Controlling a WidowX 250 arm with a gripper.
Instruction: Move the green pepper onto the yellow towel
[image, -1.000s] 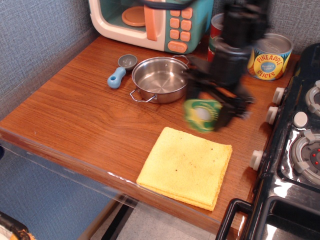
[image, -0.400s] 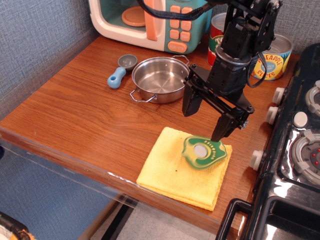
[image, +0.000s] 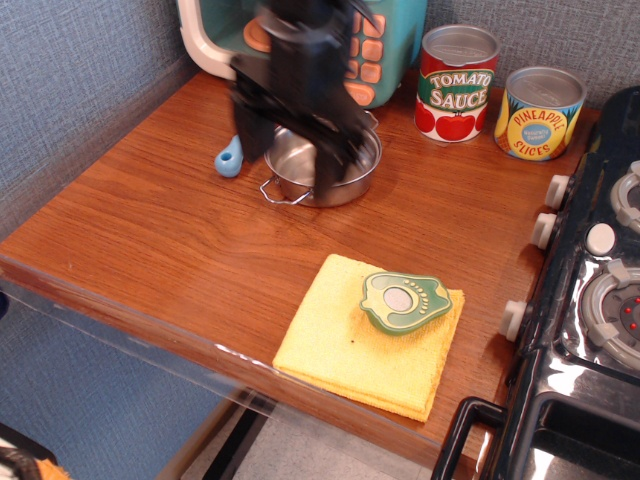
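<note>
The green pepper (image: 404, 301) lies cut face up on the far right part of the yellow towel (image: 360, 345), which sits near the front edge of the wooden counter. My gripper (image: 290, 158) is blurred by motion, open and empty, with its fingers spread over the steel pan (image: 345, 175) at the back left, well away from the pepper.
A blue measuring scoop (image: 229, 157) lies left of the pan, partly hidden by the arm. A toy microwave (image: 385, 40) stands at the back. A tomato sauce can (image: 456, 82) and a pineapple can (image: 539, 112) stand at the back right. A toy stove (image: 600, 290) borders the right side.
The gripper carried the pepper down, let it go on the towel, then opened and swung away to the back left over the pan. The pepper now rests on the towel.
</note>
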